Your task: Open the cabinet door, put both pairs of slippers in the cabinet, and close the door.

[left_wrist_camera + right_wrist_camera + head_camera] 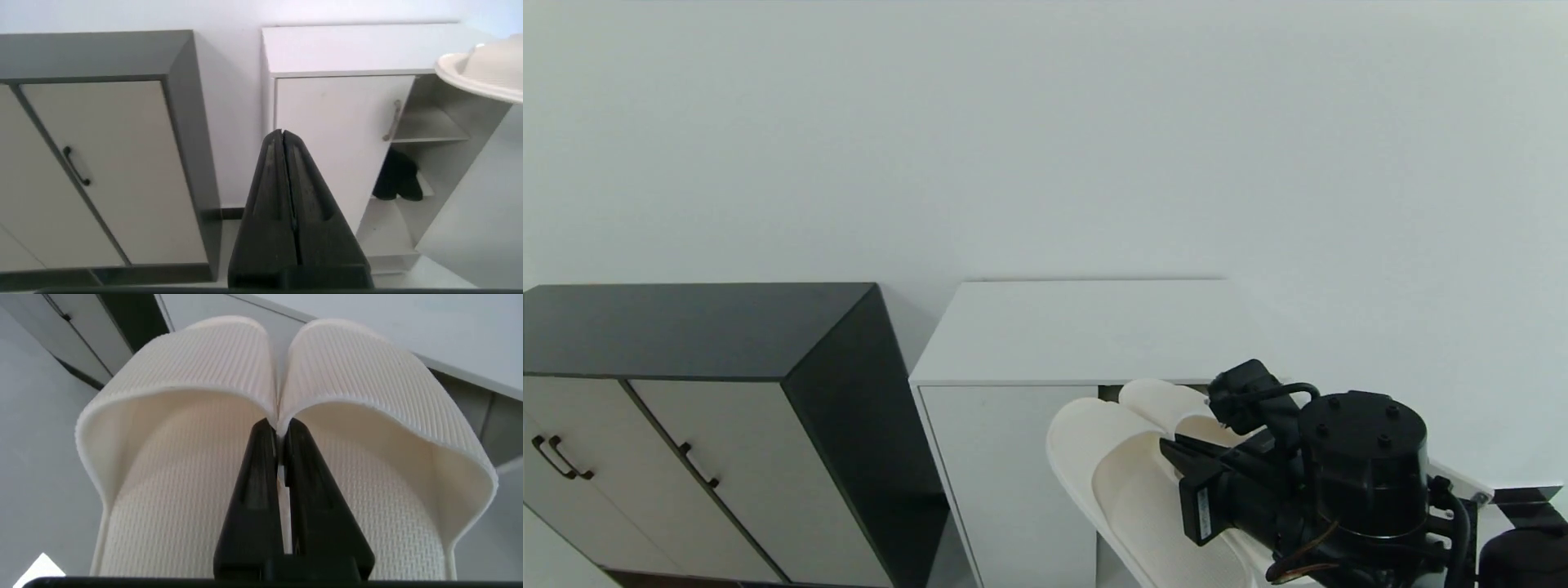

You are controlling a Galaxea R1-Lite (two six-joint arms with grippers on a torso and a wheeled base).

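My right gripper (1178, 454) is shut on a pair of white ribbed slippers (1131, 482), pinching their two inner edges together (279, 429). It holds them toes-up in front of the white cabinet (1078, 331), just below its top edge. In the left wrist view the white cabinet (343, 49) has its left door (343, 139) closed, while its right half stands open, showing shelves (429, 126). The slippers (482, 65) hang at that opening's upper corner. My left gripper (283, 135) is shut with nothing in it, back from the cabinet and facing the closed door.
A dark pair of shoes (399, 175) sits on a lower shelf inside the open half. A dark-framed cabinet (686, 327) with pale doors and black handles stands close to the left of the white one. A plain wall rises behind both.
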